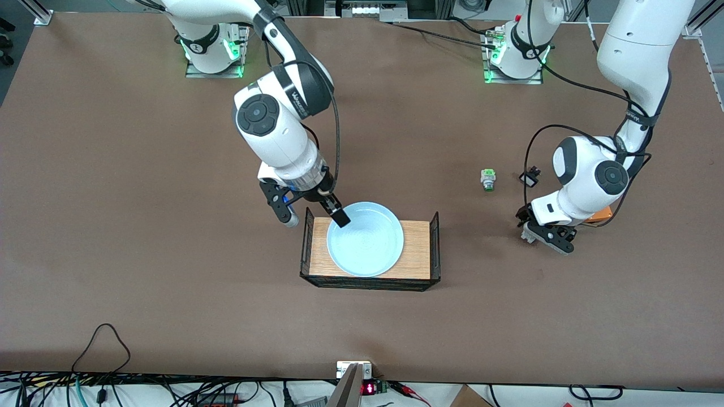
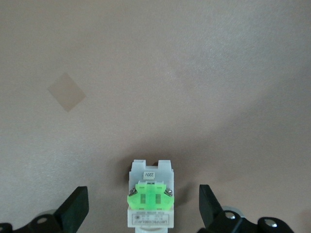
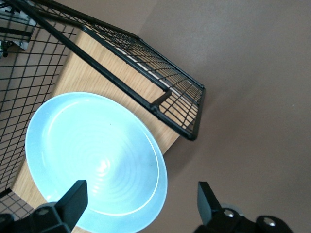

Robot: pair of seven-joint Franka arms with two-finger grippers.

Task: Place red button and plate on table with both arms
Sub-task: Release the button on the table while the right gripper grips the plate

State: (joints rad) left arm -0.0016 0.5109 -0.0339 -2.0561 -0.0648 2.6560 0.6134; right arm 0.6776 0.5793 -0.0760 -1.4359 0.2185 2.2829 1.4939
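Table (image 2: 194, 73) w/ red button (image 2: 149, 199) lengthwise between open left pincer (image 2: 143, 213) fingers.

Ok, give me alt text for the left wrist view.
A small push-button switch with a whitish body and bright green block lies on the brown table, between the open fingers of the left gripper, touching neither. Its cap end is out of view.

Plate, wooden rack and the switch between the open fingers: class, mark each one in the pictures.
plate (image 1: 367, 243): front view, bare middle of its floor.
rack (image 1: 417, 249): front view, bare wooden base beside the plate.
switch (image 2: 149, 196): left wrist view, its green block.
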